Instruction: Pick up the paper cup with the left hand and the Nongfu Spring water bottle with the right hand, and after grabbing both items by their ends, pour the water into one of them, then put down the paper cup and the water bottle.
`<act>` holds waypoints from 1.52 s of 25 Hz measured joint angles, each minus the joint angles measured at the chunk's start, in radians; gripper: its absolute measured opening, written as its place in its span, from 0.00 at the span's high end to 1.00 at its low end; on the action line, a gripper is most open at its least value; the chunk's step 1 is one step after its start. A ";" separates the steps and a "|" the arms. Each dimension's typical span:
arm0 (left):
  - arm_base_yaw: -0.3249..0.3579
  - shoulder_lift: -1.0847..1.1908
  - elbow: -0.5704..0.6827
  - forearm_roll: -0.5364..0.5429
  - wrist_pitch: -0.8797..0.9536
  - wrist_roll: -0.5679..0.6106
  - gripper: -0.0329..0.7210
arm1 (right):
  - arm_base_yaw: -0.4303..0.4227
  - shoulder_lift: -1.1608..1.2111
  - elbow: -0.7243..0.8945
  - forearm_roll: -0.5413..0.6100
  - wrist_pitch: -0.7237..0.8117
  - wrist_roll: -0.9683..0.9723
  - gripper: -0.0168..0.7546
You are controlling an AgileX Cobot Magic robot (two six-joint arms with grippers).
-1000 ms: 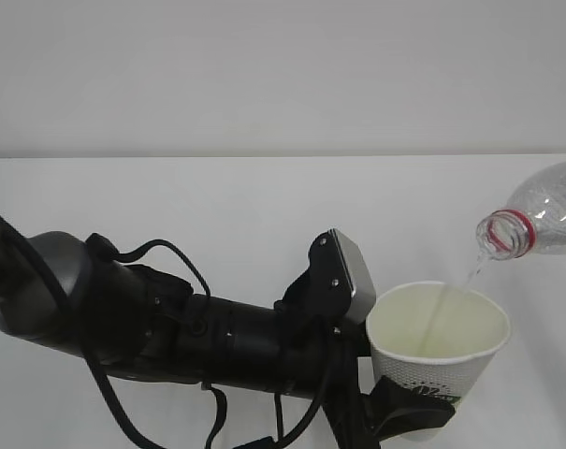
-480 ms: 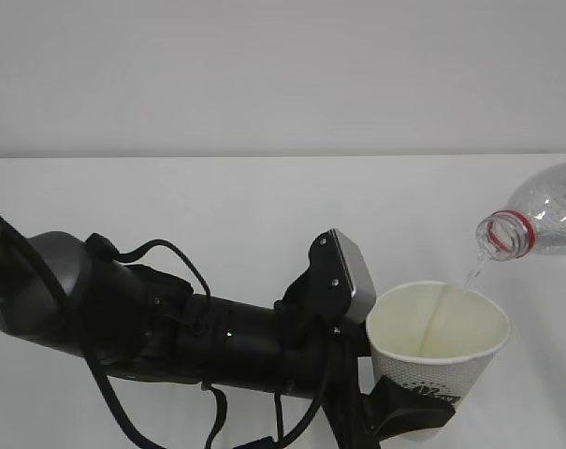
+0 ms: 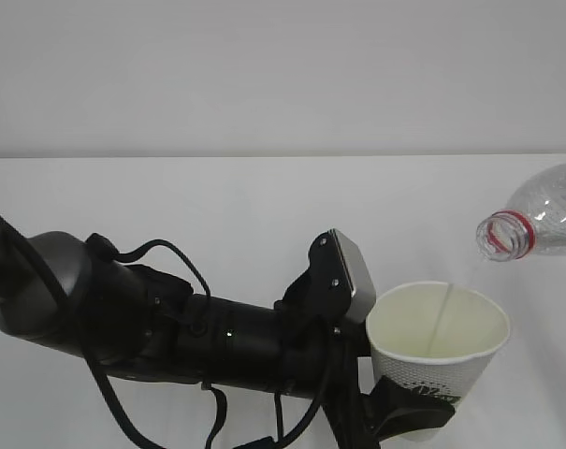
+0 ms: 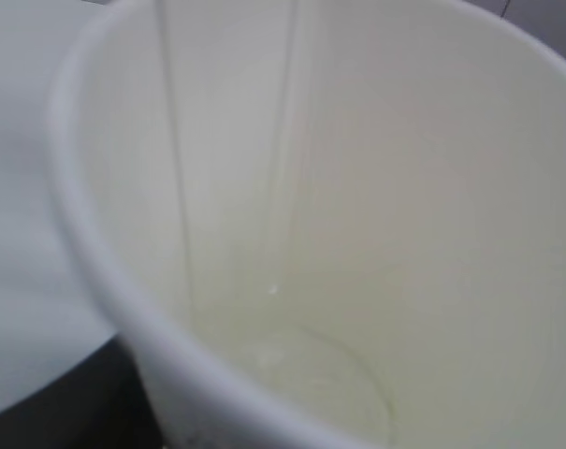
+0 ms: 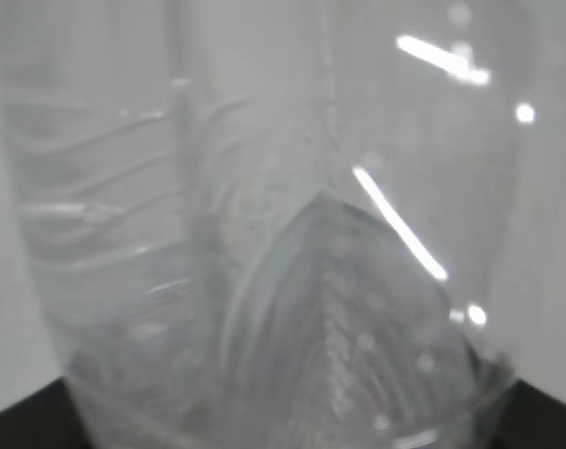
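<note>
The paper cup (image 3: 439, 344) stands upright at the lower right of the exterior view, with my left gripper (image 3: 409, 418) shut on its lower part. The cup's cream inside (image 4: 357, 187) fills the left wrist view, with a little water (image 4: 311, 379) at the bottom; a black finger shows at the lower left there. The Nongfu Spring water bottle (image 3: 535, 220) hangs tilted at the right edge, its open red-ringed mouth (image 3: 500, 236) up and right of the cup's rim. No stream shows. The clear ribbed bottle (image 5: 264, 234) fills the right wrist view, held by my right gripper (image 5: 283, 438).
My black left arm (image 3: 170, 327) with its cables and grey block (image 3: 346, 273) lies across the lower left. Behind it the white table (image 3: 217, 196) runs back to a pale wall (image 3: 264, 75).
A thin stream of water ran from the bottle's mouth into the cup in both earlier frames; now it has stopped. Cup, bottle and arm have hardly moved.
</note>
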 joint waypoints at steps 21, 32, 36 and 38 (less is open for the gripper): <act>0.000 0.000 0.000 0.000 0.000 0.000 0.28 | 0.000 0.000 0.000 0.000 0.000 -0.006 0.37; 0.000 0.000 0.000 0.000 0.000 0.000 0.28 | 0.000 0.000 0.000 0.000 0.000 -0.006 0.37; 0.000 0.000 0.000 0.000 0.000 0.000 0.28 | 0.000 0.000 0.000 0.000 0.000 -0.017 0.37; 0.000 0.000 0.000 0.000 0.000 0.000 0.28 | 0.000 0.000 0.000 0.000 0.000 -0.021 0.37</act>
